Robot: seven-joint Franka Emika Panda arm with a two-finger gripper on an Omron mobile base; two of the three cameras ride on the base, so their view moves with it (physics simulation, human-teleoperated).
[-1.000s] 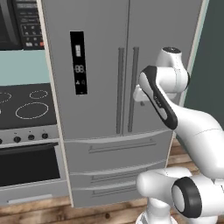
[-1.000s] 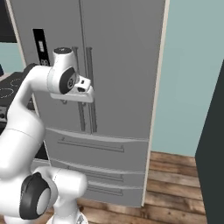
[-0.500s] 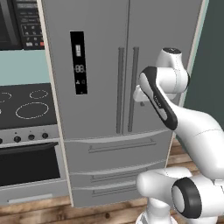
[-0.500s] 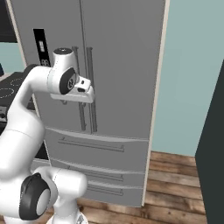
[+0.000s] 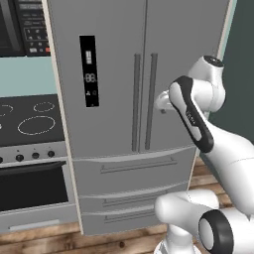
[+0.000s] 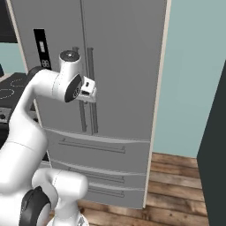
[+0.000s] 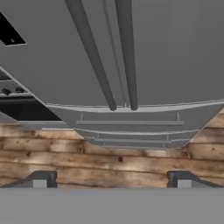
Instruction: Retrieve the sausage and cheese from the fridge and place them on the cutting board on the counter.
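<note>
**Jaws wide, doors shut: where the reach for the handle could have failed**

My gripper (image 7: 112,178) stood with its jaws spread wide apart and nothing between them. In the hand view my two fingertips (image 7: 41,178) rose at the bottom edge, well apart, with wooden floor (image 7: 109,159) behind them. Seen from the right base, my hand (image 6: 88,88) hung just in front of the two handles, close to them; whether it touched either I could not tell.

The fridge (image 5: 144,74) was closed, both doors flush. So the sausage and the cheese, if they were where the task says, lay hidden behind those doors. I saw neither, nor the cutting board and counter.

The risks, as I judged them:

- The right handle (image 5: 151,101) and left handle (image 5: 135,101) stood just beside each other. Wide jaws might have straddled both bars, or closed on the wrong one, and the door would not have swung.
- My hand looked tilted down toward the drawers (image 5: 134,171). Closing at that slant might have let a bar slip out.
- A straight pull, not following the hinge's arc, could have dragged me off the handle.
- To the left the stove (image 5: 30,119) sat tight against the fridge, so the left door's swing looked cramped.

The count, nearest first: one gripper, two fingertips, two bar handles, two upper doors, three drawer fronts below by my reading, one black display panel (image 5: 90,70), one stove with oven.
</note>
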